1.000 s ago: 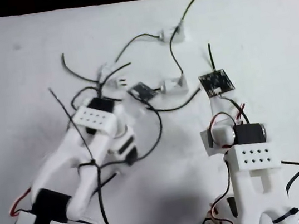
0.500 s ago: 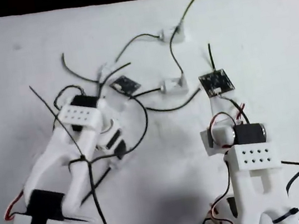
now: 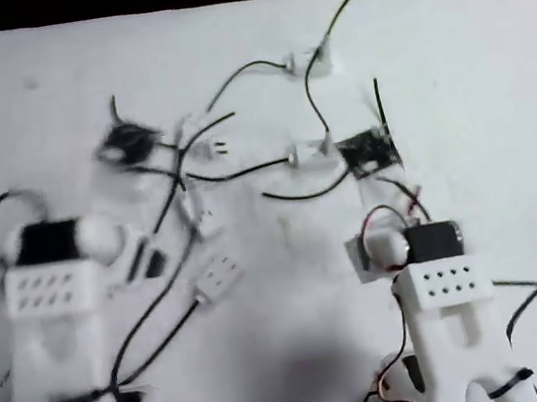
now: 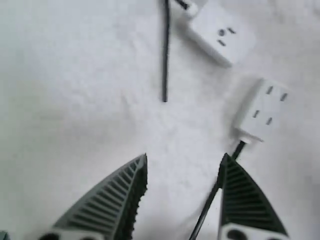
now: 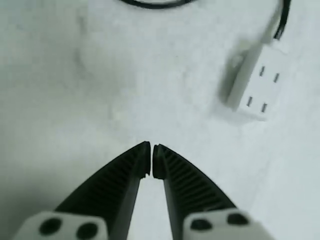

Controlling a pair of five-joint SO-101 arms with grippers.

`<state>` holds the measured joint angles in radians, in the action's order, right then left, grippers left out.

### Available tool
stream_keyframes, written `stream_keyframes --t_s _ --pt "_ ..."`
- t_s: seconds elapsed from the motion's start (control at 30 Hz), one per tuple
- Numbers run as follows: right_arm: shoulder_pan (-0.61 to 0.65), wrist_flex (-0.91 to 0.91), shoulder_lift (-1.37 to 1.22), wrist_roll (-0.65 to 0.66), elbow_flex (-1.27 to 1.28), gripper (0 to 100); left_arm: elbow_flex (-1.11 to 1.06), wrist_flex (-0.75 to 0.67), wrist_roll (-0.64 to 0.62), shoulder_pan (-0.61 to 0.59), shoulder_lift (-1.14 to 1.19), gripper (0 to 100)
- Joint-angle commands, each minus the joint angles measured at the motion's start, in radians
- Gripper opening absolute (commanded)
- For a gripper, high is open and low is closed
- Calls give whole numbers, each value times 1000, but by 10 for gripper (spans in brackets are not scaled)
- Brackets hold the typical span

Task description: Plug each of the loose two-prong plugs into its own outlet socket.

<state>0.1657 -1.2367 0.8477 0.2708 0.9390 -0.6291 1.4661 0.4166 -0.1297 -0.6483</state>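
Note:
My left gripper [image 4: 182, 157] is open over bare table with nothing between its fingers. Beyond its tips lie a white four-slot outlet block [image 4: 262, 107] on a black cord and a second white outlet [image 4: 220, 35]. In the high view the left arm [image 3: 48, 284] stands at the near left, with an outlet block [image 3: 219, 274] to its right. My right gripper [image 5: 151, 146] is shut and empty, just short of another four-slot outlet block [image 5: 255, 85], which lies mid-table [image 3: 312, 154]. A loose white two-prong plug [image 3: 212, 149] lies left of that block.
Black cords [image 3: 249, 67] loop across the middle and far part of the white table [image 3: 493, 76]. Another white connector [image 3: 313, 58] lies toward the far edge. The right arm [image 3: 442, 281] stands at the near right. The table's right side is bare.
The left arm has swung from the middle to the near left, dragging cords with it and uncovering an outlet block. The right arm has shifted slightly left.

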Motion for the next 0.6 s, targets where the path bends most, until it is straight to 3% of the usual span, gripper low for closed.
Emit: stream_keyframes --t_s 0.0,0.17,0.33,0.57 --pt "124 12 8 -11 -127 23 -181 -121 58 -214 -170 240" --pt "251 1 -85 -11 -310 50 -423 -292 103 -360 -268 238" --pt "325 -7 -394 -3 -565 70 -589 -440 103 -414 -292 238" --pt "338 -4 -854 -2 -1028 74 -605 -448 103 -415 -288 238"
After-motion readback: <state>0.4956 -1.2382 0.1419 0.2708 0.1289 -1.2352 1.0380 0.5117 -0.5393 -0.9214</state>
